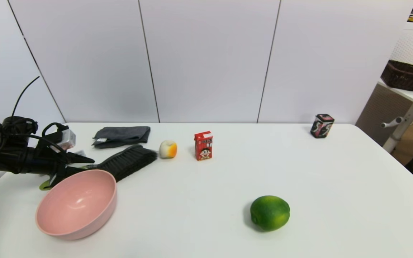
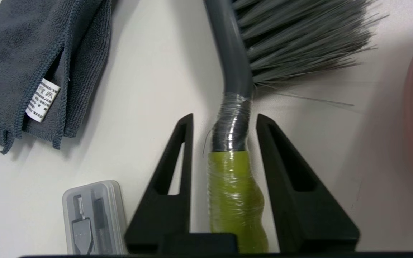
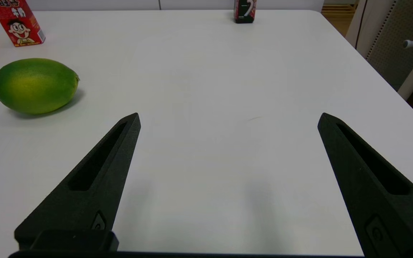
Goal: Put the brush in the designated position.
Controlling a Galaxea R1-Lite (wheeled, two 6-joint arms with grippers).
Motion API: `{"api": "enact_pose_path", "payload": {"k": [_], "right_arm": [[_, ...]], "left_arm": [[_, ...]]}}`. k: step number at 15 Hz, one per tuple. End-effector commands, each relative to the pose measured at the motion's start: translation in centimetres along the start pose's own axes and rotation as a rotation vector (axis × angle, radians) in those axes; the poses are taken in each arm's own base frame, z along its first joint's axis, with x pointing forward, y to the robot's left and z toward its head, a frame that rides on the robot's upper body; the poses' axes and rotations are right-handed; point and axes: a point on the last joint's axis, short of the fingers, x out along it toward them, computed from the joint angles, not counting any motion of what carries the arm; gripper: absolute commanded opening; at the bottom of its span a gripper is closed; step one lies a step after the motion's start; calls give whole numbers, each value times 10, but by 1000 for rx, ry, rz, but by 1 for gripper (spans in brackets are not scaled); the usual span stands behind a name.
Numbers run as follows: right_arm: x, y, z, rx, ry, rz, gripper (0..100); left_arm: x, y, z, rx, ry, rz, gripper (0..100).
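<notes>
Between our left gripper's (image 2: pixel 224 120) fingers (image 2: pixel 177 168) lies the brush (image 2: pixel 233 107): its green handle runs up the gap, and the jaws stand narrow on either side of it, with thin slivers of table still showing, so we cannot tell whether they grip it. From the head view, that gripper (image 1: pixel 81 161) sits at the table's (image 1: pixel 206 186) far left, the bristles fanning out toward a peach (image 1: pixel 168 149). Just before the brush stands a pink bowl (image 1: pixel 77 204); behind it lies a folded grey cloth (image 1: pixel 122 136), and a clear case (image 2: pixel 93 218) rests beside our fingers. Our right gripper (image 3: pixel 228 120) hovers wide apart over bare tabletop, a lime (image 3: pixel 34 85) near it.
</notes>
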Motion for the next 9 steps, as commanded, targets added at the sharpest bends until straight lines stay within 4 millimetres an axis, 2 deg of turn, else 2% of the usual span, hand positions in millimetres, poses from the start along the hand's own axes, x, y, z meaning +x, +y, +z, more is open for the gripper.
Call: {"api": "enact_pose_path", "payload": {"k": [1,3,4,5,6,7,9], "right_arm": [[0,0,0,0,3,1,100],[0,0,0,0,3,-1,100],[0,0,0,0,3,-1,100],[0,0,0,0,3,1,100],[0,0,0,0,3,1,100],[0,0,0,0,3,-1,100],[0,0,0,0,3,-1,100]], "left_arm": [[-5,10,7,32,0,30,100],[-19,21,23,48,9,93,100],[-32,28,38,51,27,150,100],[-51,35,59,59,61,223,100],[-81,29,91,21,142,316,100],[-104,14,115,-62,207,375,100],[-140,-49,163,-371,287,440,100]]}}
